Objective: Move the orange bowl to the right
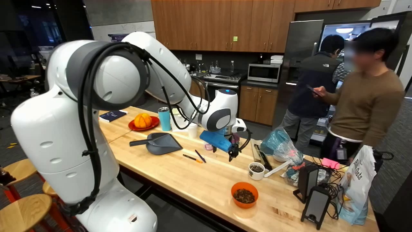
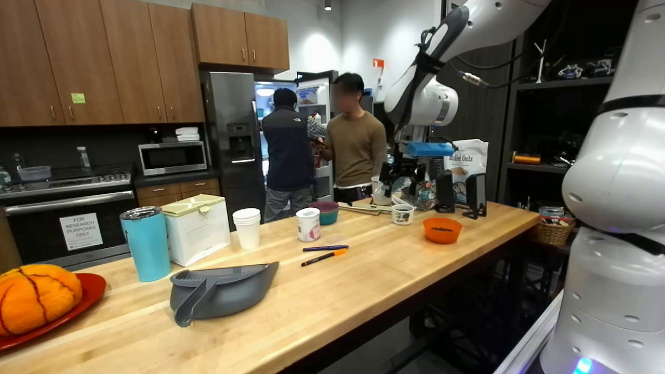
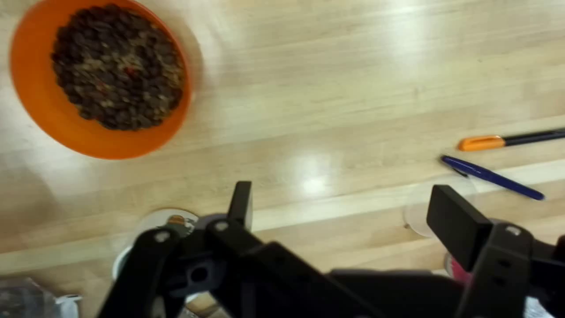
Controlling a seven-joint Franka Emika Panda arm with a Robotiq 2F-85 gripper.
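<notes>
The orange bowl (image 1: 239, 203) stands upright on the table and holds a dark, crumbly mix with small red bits. It also shows in an exterior view (image 2: 442, 237) near the table's edge on the robot's side. In the wrist view the orange bowl (image 3: 101, 145) is at the upper left, partly cut off by the top edge. My gripper (image 1: 222, 154) is raised above the table, apart from the bowl, and also shows in an exterior view (image 2: 400, 187). In the wrist view its two black fingers (image 3: 342, 198) are wide apart with only tabletop between them.
A white cup (image 1: 256, 175) with dark contents stands near the bowl. Two pens (image 2: 324, 257), a pink-and-white tub (image 2: 308, 228), a stacked purple-and-teal cup (image 2: 327, 214) and a grey dustpan (image 1: 162, 146) are on the table. Speakers (image 1: 316, 206), cables and an oats bag (image 1: 357, 190) stand beyond the bowl.
</notes>
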